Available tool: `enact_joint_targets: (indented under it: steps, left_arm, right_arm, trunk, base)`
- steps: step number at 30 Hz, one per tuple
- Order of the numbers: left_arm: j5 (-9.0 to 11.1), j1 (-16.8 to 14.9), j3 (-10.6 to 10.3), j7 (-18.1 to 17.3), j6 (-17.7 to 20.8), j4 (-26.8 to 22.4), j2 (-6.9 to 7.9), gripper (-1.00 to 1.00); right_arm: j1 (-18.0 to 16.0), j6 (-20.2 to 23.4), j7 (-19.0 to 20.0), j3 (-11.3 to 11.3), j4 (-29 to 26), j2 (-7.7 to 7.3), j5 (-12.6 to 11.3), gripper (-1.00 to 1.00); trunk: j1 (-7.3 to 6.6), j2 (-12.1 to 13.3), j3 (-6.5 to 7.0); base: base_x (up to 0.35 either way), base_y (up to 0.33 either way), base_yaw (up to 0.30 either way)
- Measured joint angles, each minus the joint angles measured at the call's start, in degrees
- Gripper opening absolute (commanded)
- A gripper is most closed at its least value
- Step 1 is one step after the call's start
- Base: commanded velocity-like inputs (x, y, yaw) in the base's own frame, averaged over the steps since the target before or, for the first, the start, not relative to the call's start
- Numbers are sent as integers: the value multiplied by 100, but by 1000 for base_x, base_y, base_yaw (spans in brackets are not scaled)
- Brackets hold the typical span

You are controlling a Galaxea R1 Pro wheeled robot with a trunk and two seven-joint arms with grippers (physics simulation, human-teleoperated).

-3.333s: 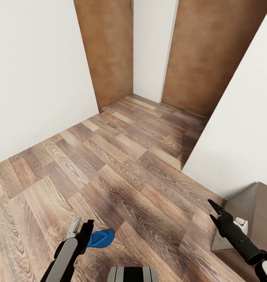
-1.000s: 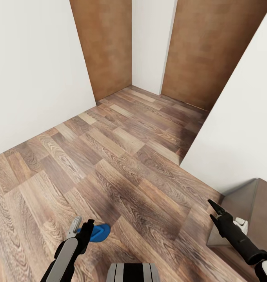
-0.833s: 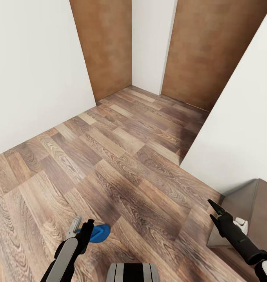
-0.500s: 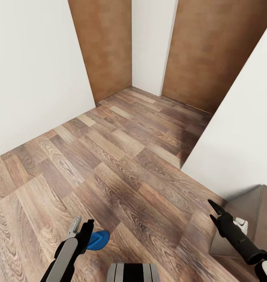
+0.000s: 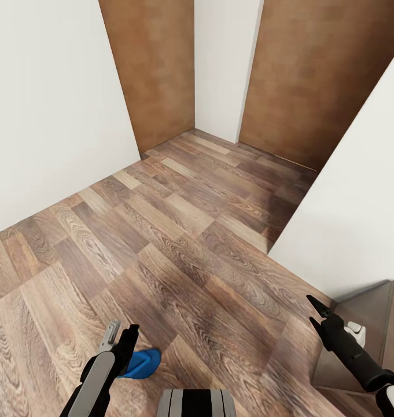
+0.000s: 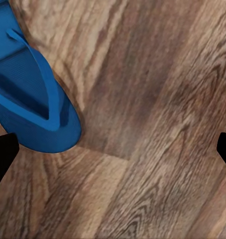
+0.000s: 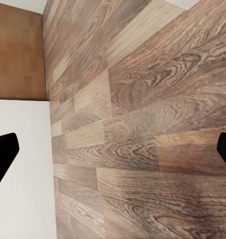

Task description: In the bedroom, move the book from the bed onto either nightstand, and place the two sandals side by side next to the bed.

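1. The left pincer (image 5: 120,337) is hanging low over the floor (image 5: 179,243), and its two fingers are standing wide apart with nothing between them.
2. One blue sandal (image 6: 28,97) is lying flat on the floor just under and beside the left pincer, with its rounded end peeking out past the dark finger. The pincer is not touching it.
3. The right pincer (image 5: 317,315) is hanging out in front of the robot with its dark fingers spread wide too, and it is holding nothing.
4. Just past the right pincer, a brown box-like piece (image 5: 364,330) is sitting by the white wall (image 5: 353,191). I cannot tell what it is.
5. Farther out from both pincers, two brown doors (image 5: 156,69) are standing in the far corner, with white walls on each side.
6. My guess is the task is still near its start. Only one sandal is in sight, and it is not next to any bed. The other sandal, the book, the bed and the nightstand are somewhere else.
7. Nothing is blocking the sandal. The wall on the right is sticking out close to the robot, so turning there could be tight.
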Motion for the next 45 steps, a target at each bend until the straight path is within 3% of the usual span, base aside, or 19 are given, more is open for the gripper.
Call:
enact_joint_targets:
  steps: [7,15,22,28,39,45]
  left_arm:
    - [0,0,-1,6,1,2,-7,100]
    - [0,0,-2,6,1,5,-9,100]
    - [0,0,-2,6,1,7,-9,100]
    - [0,0,-2,6,1,6,-9,100]
    - [0,0,-2,6,1,5,-9,100]
    - [0,0,-2,6,1,4,-9,100]
  right_arm:
    - [0,0,1,-4,-5,-3,-2,100]
    - [0,0,9,-9,-8,-8,-53,100]
    - [0,1,11,-12,-8,-9,-61,100]
    - [0,0,11,-10,-8,-9,-60,100]
    - [0,0,11,-9,-8,-6,-61,100]
    - [0,0,11,-9,-8,-8,-61,100]
  trunk:
    - [0,0,0]
    - [21,-11,-177]
    - [21,-11,-177]
    - [36,-19,-310]
    - [36,-19,-310]
    - [52,-27,-443]
  base:
    - [0,0,0]
    - [0,0,0]
    - [0,0,0]
    - [0,0,0]
    - [0,0,0]
    - [0,0,0]
